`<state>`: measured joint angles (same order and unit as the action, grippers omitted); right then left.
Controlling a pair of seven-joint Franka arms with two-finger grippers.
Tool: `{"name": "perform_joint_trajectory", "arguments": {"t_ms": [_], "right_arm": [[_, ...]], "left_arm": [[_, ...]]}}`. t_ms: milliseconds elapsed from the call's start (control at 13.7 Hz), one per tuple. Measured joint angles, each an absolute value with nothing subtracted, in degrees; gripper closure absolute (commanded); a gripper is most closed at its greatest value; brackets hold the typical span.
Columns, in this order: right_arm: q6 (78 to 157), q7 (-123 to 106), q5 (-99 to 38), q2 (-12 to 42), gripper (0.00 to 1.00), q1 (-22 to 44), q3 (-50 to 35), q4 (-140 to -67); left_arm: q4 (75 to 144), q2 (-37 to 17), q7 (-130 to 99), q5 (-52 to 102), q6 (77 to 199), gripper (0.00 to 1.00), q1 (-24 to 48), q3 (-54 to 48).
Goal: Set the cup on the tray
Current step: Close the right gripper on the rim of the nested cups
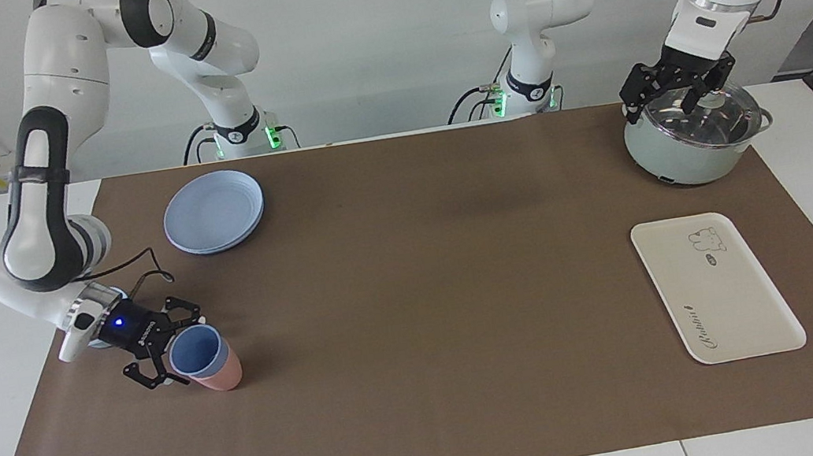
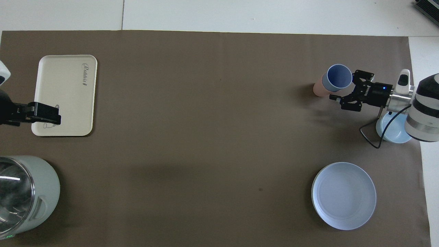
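Observation:
The periwinkle-blue cup stands nested in a salmon-pink tumbler near the right arm's end of the table. My right gripper is low beside the cup, open, with its fingers spread on either side of the rim and not closed on it. The cream-white tray lies flat at the left arm's end with nothing on it. My left gripper hangs open over the tray's edge.
A pale green pot with a glass lid stands nearer to the robots than the tray. A round blue plate lies nearer to the robots than the cups. A light-blue bowl sits under the right wrist.

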<state>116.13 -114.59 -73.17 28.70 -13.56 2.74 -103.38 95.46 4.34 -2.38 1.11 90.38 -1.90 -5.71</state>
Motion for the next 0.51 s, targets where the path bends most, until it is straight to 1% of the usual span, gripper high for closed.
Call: {"name": "perform_joint_trajectory", "arguments": {"t_ms": [512], "right_arm": [[119.2,-114.6,-75.5,29.5,0.0,-11.4,2.7,-103.2]], "left_arm": [[95.4,4.3,-2.3,1.1,90.5,0.0,-1.9,-5.6]]}}
